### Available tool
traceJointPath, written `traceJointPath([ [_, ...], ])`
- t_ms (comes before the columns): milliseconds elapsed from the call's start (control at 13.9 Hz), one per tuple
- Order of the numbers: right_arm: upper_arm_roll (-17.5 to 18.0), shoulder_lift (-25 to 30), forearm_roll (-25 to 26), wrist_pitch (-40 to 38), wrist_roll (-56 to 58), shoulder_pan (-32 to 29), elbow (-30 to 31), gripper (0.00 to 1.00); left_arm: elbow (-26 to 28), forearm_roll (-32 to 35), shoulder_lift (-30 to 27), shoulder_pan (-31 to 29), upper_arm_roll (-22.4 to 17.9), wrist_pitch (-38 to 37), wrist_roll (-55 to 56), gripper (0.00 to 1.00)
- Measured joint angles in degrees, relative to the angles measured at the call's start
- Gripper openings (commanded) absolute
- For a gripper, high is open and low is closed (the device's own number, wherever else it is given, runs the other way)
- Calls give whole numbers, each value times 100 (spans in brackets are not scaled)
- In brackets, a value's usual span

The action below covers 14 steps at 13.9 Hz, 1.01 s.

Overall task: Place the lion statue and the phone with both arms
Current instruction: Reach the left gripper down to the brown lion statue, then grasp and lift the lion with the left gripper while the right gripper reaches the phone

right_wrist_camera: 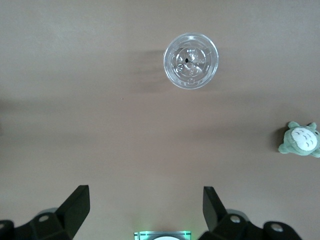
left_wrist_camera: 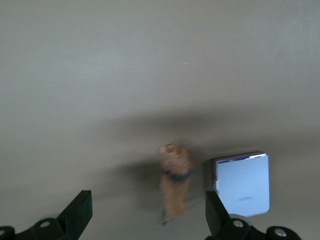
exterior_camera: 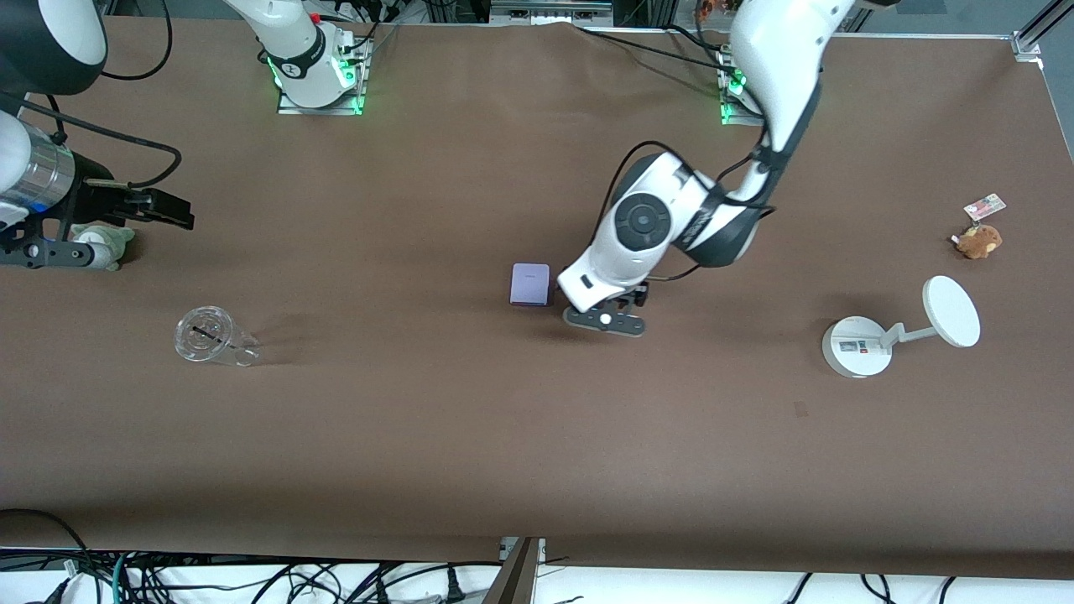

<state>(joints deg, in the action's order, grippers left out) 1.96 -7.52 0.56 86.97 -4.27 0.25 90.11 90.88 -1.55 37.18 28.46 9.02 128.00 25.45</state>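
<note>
High front view, two downward wrist views

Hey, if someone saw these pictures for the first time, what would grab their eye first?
Probably the left arm's claw low at mid-table, open over the tiny orange-brown lion statue, which lies beside the flat pale-lavender phone. Next, the white round-based stand with a disc toward the left arm's end. Then the clear plastic cup toward the right arm's end, where the right claw waits, open.
</note>
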Motion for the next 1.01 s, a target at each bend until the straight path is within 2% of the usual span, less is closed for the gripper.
traceJointPath([
  [361, 1, -127, 0, 73, -8, 16, -1, 100, -5, 0, 362, 207, -12, 293, 0, 100],
  [433, 2, -129, -1, 125, -13, 32, -1, 100, -5, 0, 428, 211, -13, 358, 0, 85],
  [505, 2, -132, -1, 172, -17, 54, -1, 100, -5, 0, 489, 214, -14, 413, 0, 54],
  [577, 4, -139, -1, 216, -21, 79, -1, 100, -5, 0, 533, 218, -14, 451, -1, 34],
  [649, 6, -152, -1, 272, -26, 109, -1, 100, -5, 0, 555, 221, -14, 461, -1, 22],
  [1010, 24, -554, -15, 992, -311, 505, -1, 100, -33, 1, 556, 222, -53, 341, -7, 8],
])
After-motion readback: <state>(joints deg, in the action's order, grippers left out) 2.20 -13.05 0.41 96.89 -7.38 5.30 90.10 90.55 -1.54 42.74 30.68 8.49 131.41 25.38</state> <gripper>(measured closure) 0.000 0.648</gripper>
